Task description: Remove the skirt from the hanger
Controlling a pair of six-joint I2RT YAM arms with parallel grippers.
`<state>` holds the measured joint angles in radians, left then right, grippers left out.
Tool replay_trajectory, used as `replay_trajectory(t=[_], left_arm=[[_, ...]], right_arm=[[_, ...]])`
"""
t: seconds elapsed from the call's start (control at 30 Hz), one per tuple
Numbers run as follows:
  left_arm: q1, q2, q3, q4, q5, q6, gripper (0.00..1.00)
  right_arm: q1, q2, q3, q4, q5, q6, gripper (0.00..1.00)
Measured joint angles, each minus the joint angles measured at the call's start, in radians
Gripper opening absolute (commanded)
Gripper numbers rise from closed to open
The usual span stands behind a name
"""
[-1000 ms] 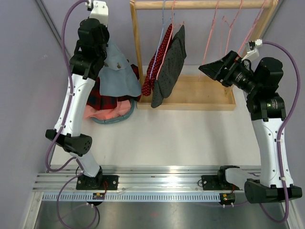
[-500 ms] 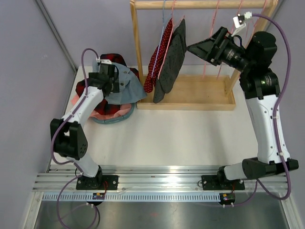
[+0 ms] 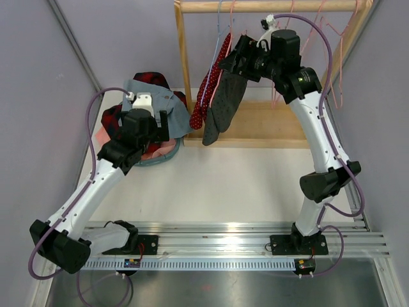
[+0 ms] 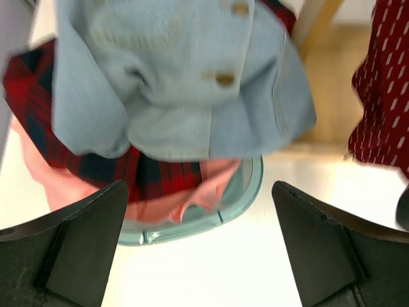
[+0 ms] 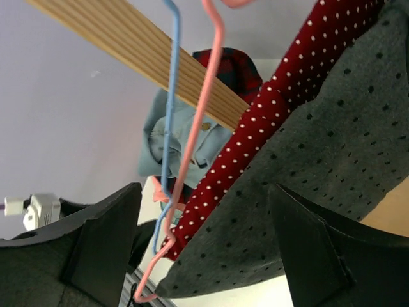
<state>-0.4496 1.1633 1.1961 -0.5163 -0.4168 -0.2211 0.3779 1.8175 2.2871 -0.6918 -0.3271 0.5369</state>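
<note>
Hovering at rack | right gripper [image 5: 204,188]: jaws wide, empty, flanking grey dotted skirt [image 5: 307,128] on pink hanger [image 5: 198,121] | left gripper [image 4: 198,185]: fully spread, empty, above denim skirt [image 4: 172,77] piled in teal basket [image 4: 249,192], table's far-left corner

Above the metal rail [image 3: 217,233], the left arm [image 3: 96,185] and right arm [image 3: 317,125] show white link shells, black joint housings and black bases; a purple cable [image 3: 90,134] trails along each; the left gripper [image 4: 198,185] and right gripper [image 5: 204,187] have matte black wedge fingers
</note>
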Motion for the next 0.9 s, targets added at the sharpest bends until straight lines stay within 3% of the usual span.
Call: replay_trajectory(t=[0.23,0.43,0.47,0.57,0.77,0.9], left_arm=[[-0.031,-0.097,-0.167,-0.005,0.056,-0.026,0.99],[-0.052,-0.100,-0.175,0.010,0.070,-0.031,0.99],[-0.053,-0.100,-0.175,0.014,0.072,-0.031,0.99],[-0.054,-0.100,-0.175,0.018,0.073,-0.031,0.99],[-0.068,-0.105,-0.175,0.018,0.070,-0.024,0.99],[-0.142,-0.122,-0.164,0.010,0.043,-0.001,0.99]], right_arm=[[0.044,0.054,0.000,-0.010,0.103,-0.020,0.78],[0.068,0.083,0.013,0.020,0.128,-0.011,0.35],[0.071,0.088,0.013,0.023,0.129,-0.008,0.18],[0.079,0.099,0.013,0.030,0.135,0.006,0.00],[0.079,0.098,0.013,0.012,0.164,0.005,0.00],[0.079,0.071,0.013,-0.026,0.198,-0.023,0.00]])
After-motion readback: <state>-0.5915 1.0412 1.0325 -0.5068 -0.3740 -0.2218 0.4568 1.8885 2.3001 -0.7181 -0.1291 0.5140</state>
